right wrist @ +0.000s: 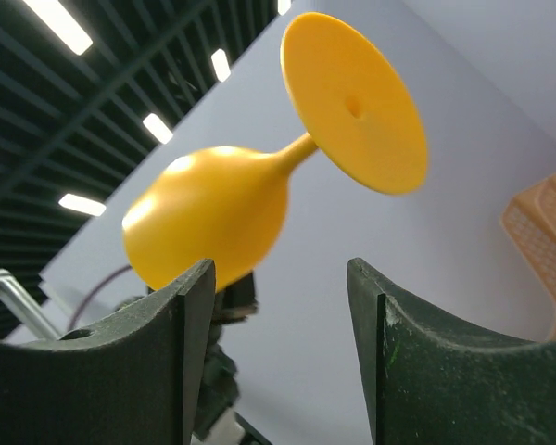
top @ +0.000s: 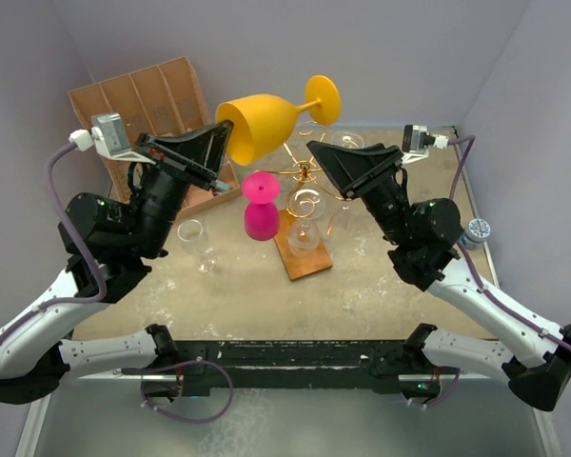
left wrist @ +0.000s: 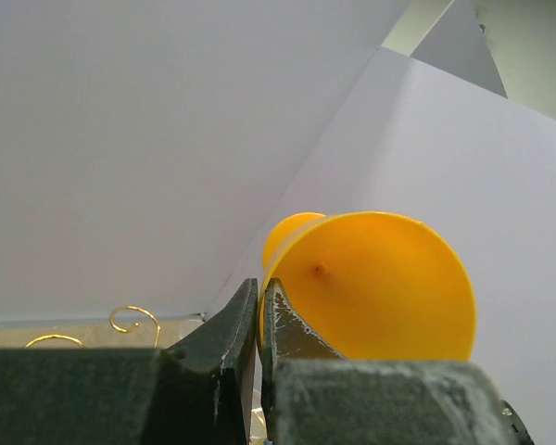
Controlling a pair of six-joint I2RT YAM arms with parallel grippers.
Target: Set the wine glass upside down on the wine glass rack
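A yellow wine glass (top: 262,122) is held high in the air, lying nearly sideways with its foot pointing back right. My left gripper (top: 224,133) is shut on the rim of its bowl; in the left wrist view the fingers (left wrist: 259,311) pinch the yellow wall (left wrist: 380,287). The gold wire rack (top: 306,176) on its brown wooden base (top: 309,259) stands below and right of the glass. My right gripper (top: 319,152) is open and empty above the rack; in its wrist view (right wrist: 278,278) the glass (right wrist: 213,213) hangs above the jaws.
A pink glass (top: 260,207) stands upside down at the rack's left side. A clear glass (top: 303,233) is on the rack and another (top: 192,238) stands on the table to the left. A tan organiser box (top: 152,95) leans at the back left.
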